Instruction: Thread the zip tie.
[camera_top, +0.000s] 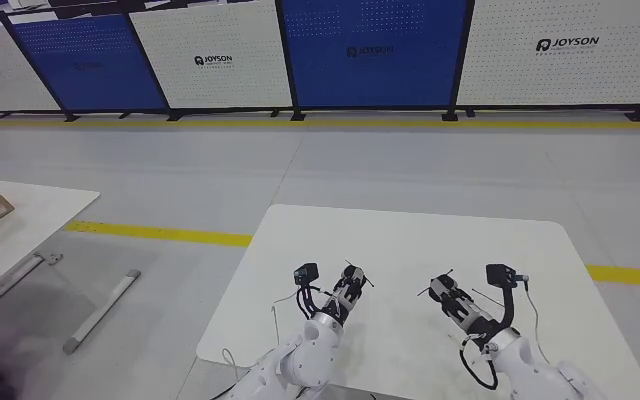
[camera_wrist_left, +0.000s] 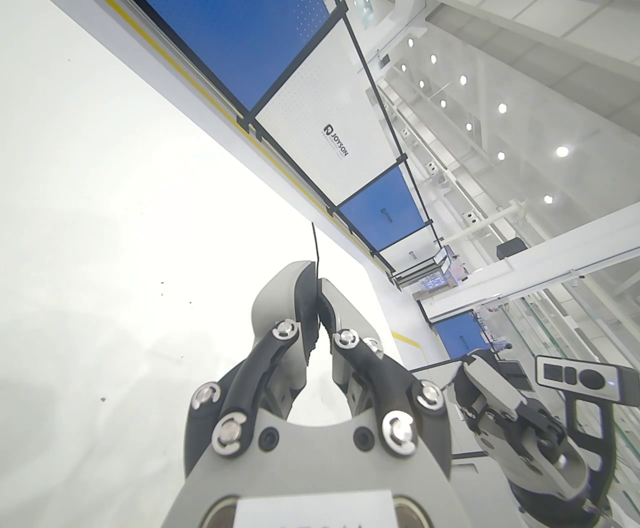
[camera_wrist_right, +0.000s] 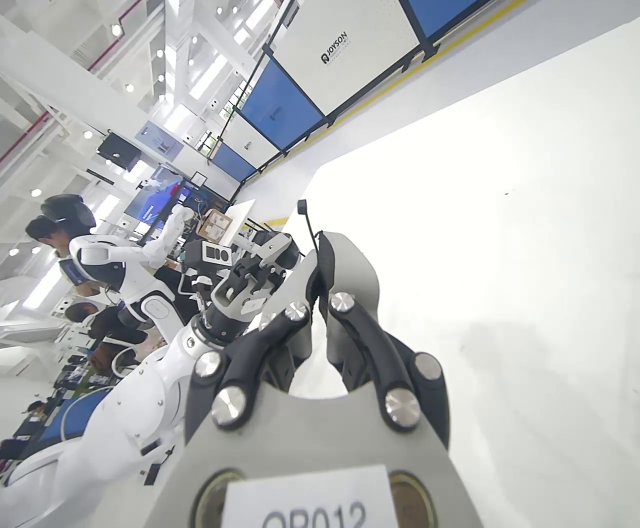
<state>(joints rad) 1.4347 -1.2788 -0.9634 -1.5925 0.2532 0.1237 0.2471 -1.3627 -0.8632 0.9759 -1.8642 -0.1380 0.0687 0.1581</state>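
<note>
At lower centre, the left tool (camera_wrist_left: 318, 282) is clenched on a thin black zip tie strip (camera_wrist_left: 314, 245). The right tool (camera_wrist_right: 320, 252) is clenched on the zip tie head end (camera_wrist_right: 303, 207).

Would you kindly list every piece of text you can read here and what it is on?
"JOYSON", beside a logo: white wall panel, repeated on neighbouring panels.
Fine line under the panel logo: too small to read.
"OP012", its lower part cut off: sticker on the right claw.
Tag on the left claw: cropped, unreadable.
Background screens: blurred.
</note>
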